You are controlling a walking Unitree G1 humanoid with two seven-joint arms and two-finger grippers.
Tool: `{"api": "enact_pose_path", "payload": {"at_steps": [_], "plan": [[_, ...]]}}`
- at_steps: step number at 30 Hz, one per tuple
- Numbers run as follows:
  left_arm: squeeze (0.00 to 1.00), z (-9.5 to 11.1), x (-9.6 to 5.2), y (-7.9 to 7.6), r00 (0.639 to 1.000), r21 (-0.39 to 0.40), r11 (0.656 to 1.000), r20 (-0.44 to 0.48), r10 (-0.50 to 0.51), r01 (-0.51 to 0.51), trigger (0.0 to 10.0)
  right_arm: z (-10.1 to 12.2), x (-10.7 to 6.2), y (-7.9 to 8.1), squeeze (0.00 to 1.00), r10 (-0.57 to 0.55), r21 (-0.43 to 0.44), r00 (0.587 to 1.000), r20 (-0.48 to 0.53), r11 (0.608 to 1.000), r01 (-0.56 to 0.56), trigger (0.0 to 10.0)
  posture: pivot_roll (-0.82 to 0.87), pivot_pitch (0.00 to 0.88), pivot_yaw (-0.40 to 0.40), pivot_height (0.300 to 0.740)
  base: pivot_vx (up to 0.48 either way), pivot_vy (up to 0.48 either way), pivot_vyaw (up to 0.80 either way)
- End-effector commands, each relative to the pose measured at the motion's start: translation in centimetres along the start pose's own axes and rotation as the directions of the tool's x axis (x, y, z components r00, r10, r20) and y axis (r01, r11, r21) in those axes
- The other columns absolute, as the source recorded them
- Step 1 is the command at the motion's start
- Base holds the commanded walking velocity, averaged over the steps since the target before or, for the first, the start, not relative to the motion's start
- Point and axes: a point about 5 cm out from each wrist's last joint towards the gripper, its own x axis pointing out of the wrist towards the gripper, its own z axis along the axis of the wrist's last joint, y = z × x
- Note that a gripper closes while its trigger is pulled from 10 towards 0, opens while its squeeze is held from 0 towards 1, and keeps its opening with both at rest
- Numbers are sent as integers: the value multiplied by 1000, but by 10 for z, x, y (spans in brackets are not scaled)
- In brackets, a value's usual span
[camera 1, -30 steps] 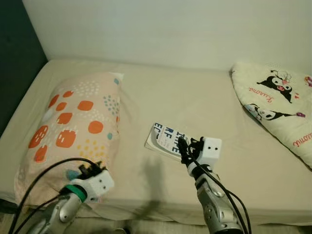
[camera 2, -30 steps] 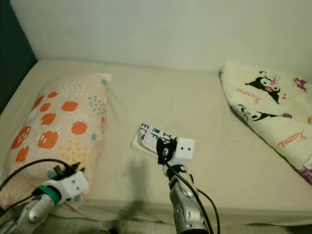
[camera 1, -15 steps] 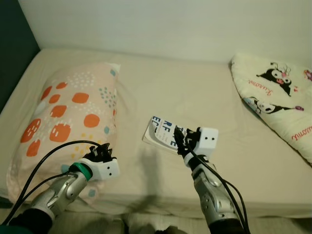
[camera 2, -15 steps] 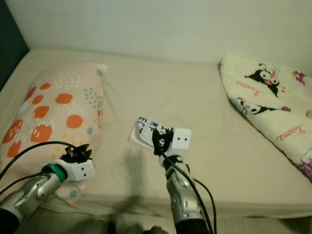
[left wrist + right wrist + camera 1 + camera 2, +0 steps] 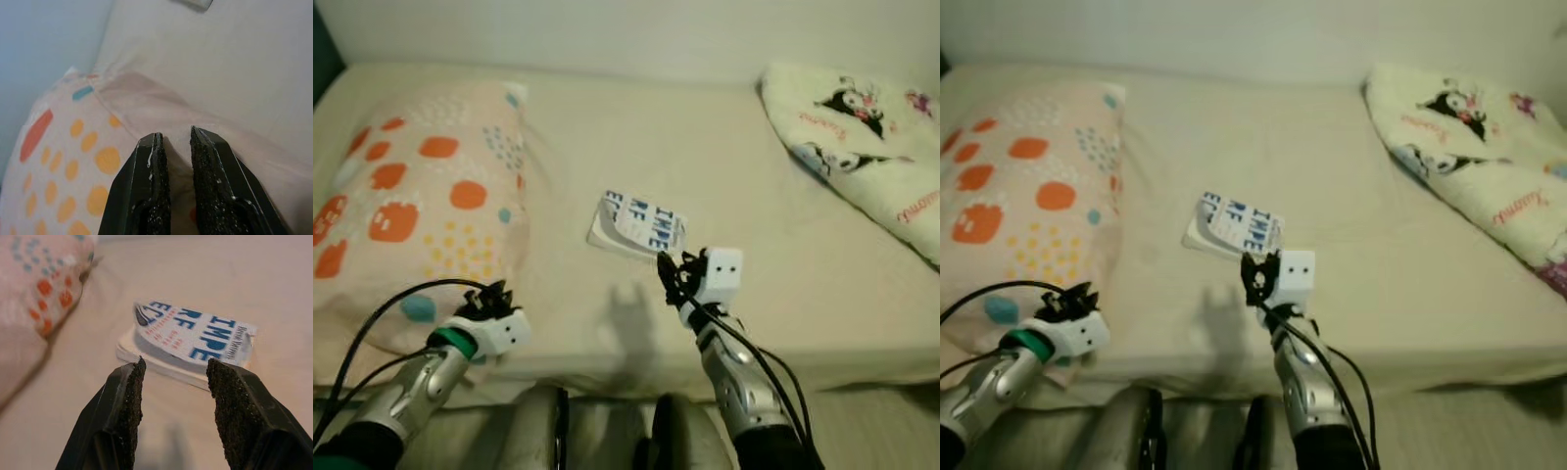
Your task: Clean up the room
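A paperback book [image 5: 636, 223] with a white cover and blue letters lies flat in the middle of the beige bed [image 5: 783, 255]. My right gripper [image 5: 668, 269] hovers just short of the book's near edge, pointing at it. In the right wrist view the right gripper [image 5: 176, 369] stands open, with the book [image 5: 195, 333] a little beyond the fingertips and nothing between them. My left gripper [image 5: 489, 297] is at the near corner of the orange-spotted pillow [image 5: 411, 196]. In the left wrist view the left gripper [image 5: 175, 137] is shut and empty over the pillow [image 5: 73, 156].
A cream quilt with cartoon prints [image 5: 862, 127] is bunched at the bed's far right. The wall runs along the far side. The bed's front edge [image 5: 607, 377] is close below my arms, and my own legs [image 5: 543, 431] are under it.
The whole picture has shifted: the camera has tilted down, bringing my legs into view. My right gripper's tips no longer overlap the book's near edge. The left gripper stays by the pillow's corner.
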Motion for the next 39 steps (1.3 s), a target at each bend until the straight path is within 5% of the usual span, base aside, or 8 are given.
{"api": "enact_pose_path", "payload": {"at_steps": [1, 3, 10, 11, 13, 20, 21, 39], "plan": [[0, -7, -6, -6, 999, -16, 1000, -38, -8, 8, 10000, -1, 0, 0, 0, 11, -31, 1000, -1, 999, -12, 10000, 128, 184, -66, 574, 0, 0, 0], [0, -21, -7, 12, 989, -35, 995, -114, 89, -94, 10000, 7, 3, 14, 0, 230, -383, 973, 8, 900, -210, 10000, 137, 199, -87, 574, 0, 0, 0], [0, -53, -27, 60, 929, -7, 956, -239, 283, -293, 10000, 15, 18, 44, 39, 416, -710, 909, -10, 637, -299, 10000, 161, 248, -115, 574, 0, 0, 0], [0, -54, -32, 63, 924, -1, 953, -245, 293, -302, 10000, 15, 21, 48, 941, 412, -735, 911, -7, 616, -284, 10000, 166, 257, -118, 574, 0, 0, 0], [0, -56, -43, 68, 913, 1, 944, -255, 319, -330, 10000, 11, 25, 58, 1000, 410, -792, 912, -10, 553, -257, 10000, 182, 281, -126, 574, 0, 0, 0], [0, -48, -57, 79, 896, -11, 923, -243, 371, -385, 10000, -4, 29, 77, 1000, 429, -901, 902, -56, 367, -230, 10000, 200, 311, -138, 574, 0, 0, 0], [0, -43, -56, 78, 899, -27, 922, -232, 371, -387, 10000, -7, 31, 81, 0, 428, -926, 901, -71, 307, -219, 10000, 213, 328, -150, 574, 0, 0, 0], [0, 122, -80, -10, 984, -422, 906, 157, 89, -15, 10000, 1, 59, 68, 0, 188, -995, 981, -39, 80, -55, 10000, 331, 343, -162, 574, 0, 0, 0]]}}
